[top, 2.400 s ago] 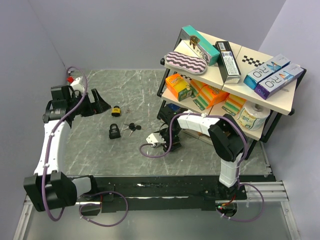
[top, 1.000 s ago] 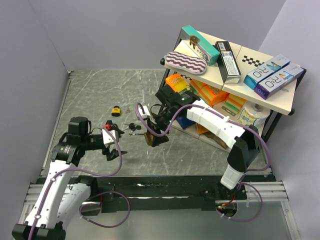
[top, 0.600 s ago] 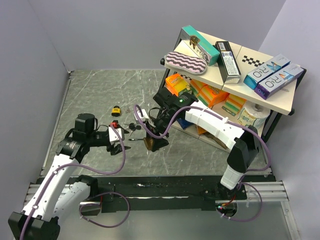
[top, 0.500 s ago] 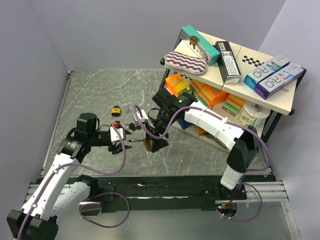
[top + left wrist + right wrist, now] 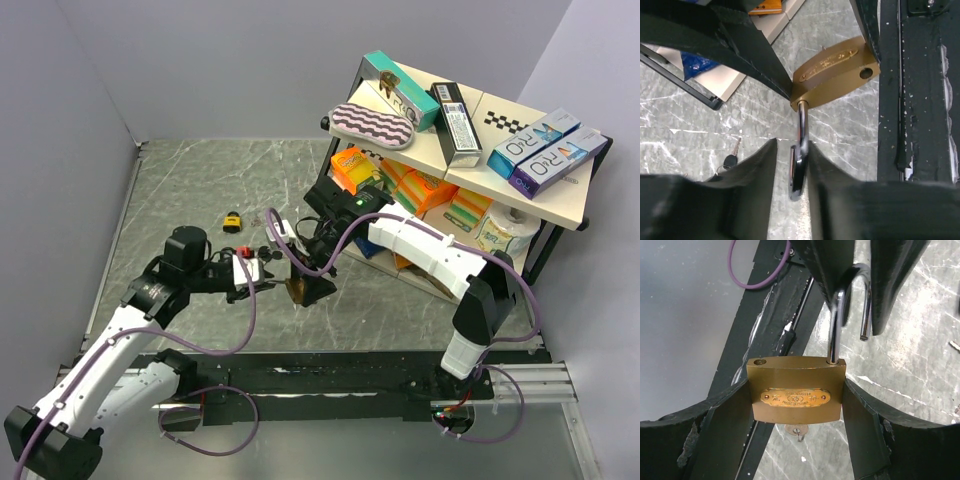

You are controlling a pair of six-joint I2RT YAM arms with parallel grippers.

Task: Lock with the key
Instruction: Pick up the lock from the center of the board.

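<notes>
My right gripper (image 5: 796,400) is shut on the sides of a brass padlock (image 5: 796,396), held above the table at mid-front (image 5: 298,290). A key (image 5: 797,430) sits in the padlock's bottom. Its steel shackle (image 5: 850,305) is swung open, free end out of the body. My left gripper (image 5: 791,150) reaches in from the left (image 5: 268,272) and straddles the shackle (image 5: 801,150). The right finger touches it and a narrow gap shows at the left finger.
A small yellow padlock (image 5: 232,221) and loose black-headed keys (image 5: 265,247) lie on the marble table behind the grippers. A three-level shelf (image 5: 450,150) full of boxes stands at the right. The black base rail (image 5: 350,375) runs along the near edge.
My left arm has swung from the table's left toward the padlock, and its jaws have narrowed around the shackle. My right gripper has lifted the padlock.
</notes>
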